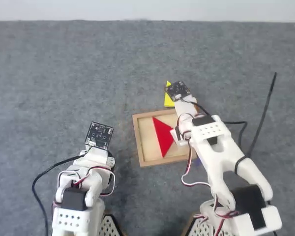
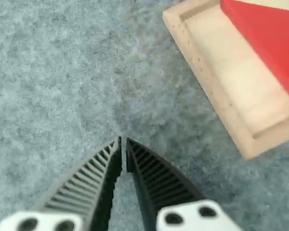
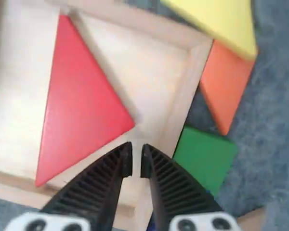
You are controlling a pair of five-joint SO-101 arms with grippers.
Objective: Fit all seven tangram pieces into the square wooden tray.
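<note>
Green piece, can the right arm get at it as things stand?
Probably yes: the green piece lies uncovered on the carpet just outside the tray rim, close beside the right gripper.

high: overhead, far, facing down | both wrists: close, facing down | all share: wooden tray (image 1: 136, 140)

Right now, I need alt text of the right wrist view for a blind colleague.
The shut right gripper hangs over a corner of the wooden tray, beside the red triangle lying inside. Outside the rim lie a yellow piece, an orange piece and a green piece.
</note>
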